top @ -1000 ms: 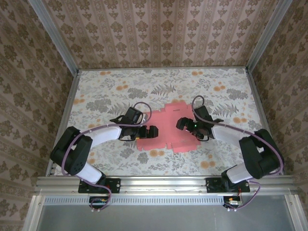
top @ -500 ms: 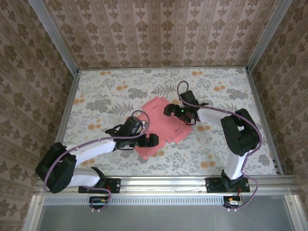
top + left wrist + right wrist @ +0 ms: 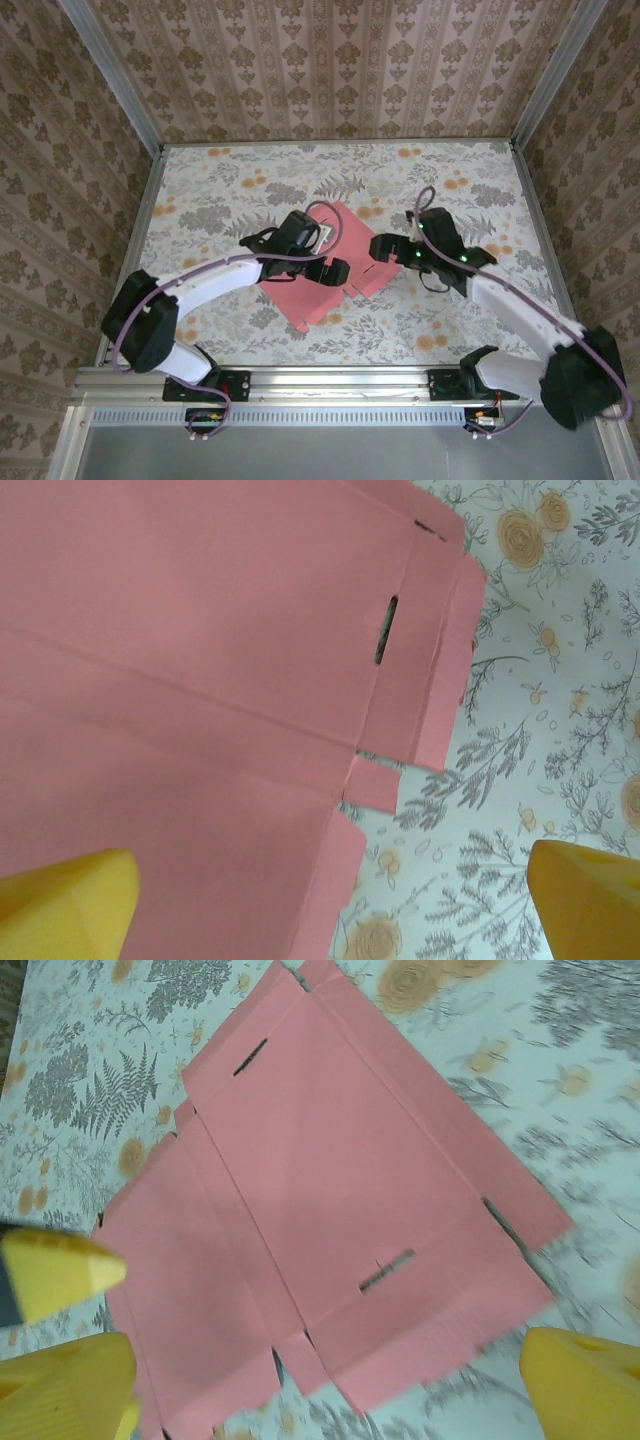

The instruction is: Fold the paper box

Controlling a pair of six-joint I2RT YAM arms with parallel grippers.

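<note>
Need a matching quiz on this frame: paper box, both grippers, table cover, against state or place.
Things:
1. paper box
2. left gripper
3. right gripper
4. table cover

States or places:
A. fingers open, reaching in from the right of the overhead view
B. flat, unfolded, pink side up
C. grey and orange floral print, lying under the sheet
D. fingers open, reaching in from the left of the overhead view

Pairs: 1-B, 2-D, 3-A, 4-C
</note>
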